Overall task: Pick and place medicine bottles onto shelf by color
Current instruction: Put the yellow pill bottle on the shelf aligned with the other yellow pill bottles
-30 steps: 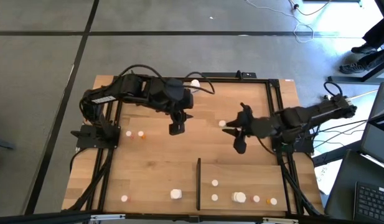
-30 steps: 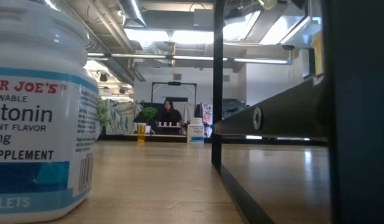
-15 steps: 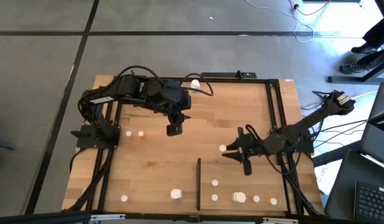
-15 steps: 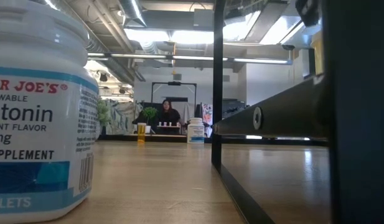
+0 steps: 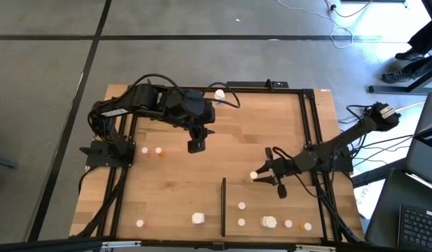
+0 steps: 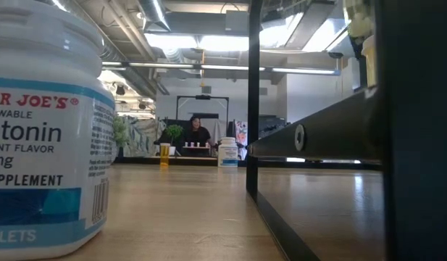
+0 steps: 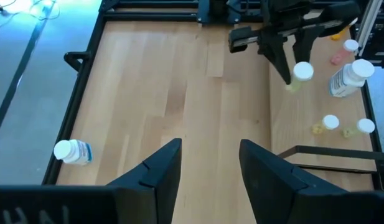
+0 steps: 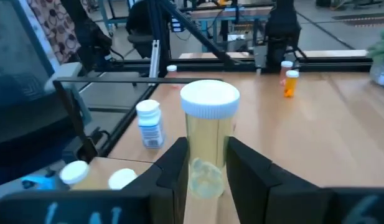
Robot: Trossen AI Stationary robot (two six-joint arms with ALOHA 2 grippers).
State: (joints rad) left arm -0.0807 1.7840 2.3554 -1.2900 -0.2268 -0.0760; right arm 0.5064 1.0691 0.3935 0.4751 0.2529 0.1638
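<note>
The right tool (image 5: 261, 176) grips a small clear-yellowish bottle with a white cap (image 8: 209, 134) between its two fingers, and in the right wrist view the bottle stands upright, long axis vertical, cap on top, with the fingers clasping its lower body on both sides. From above, this bottle (image 5: 254, 176) sits over the surface (image 5: 173, 182) just right of the far end of the thin black strip (image 5: 223, 206), at the far edge of the shelf (image 5: 286, 206). Compared with half a second earlier, the right tool and its bottle have moved a little nearer the near edge, closer to the shelf; a second earlier they were farther away, up toward the middle of the surface. On the shelf near the front edge stand two small clear-yellowish bottles, a chunkier white one (image 5: 270, 222) and a pink and an orange one with white caps (image 5: 297, 225). The left tool (image 5: 197, 146) hangs over the far-left part of the surface with its fingers apart and nothing between them, unchanged over the last half second. Left of the strip are a chunky white bottle (image 5: 197, 218), a small one (image 5: 140, 223), and a pink and an orange one (image 5: 152, 150) at the left edge.
</note>
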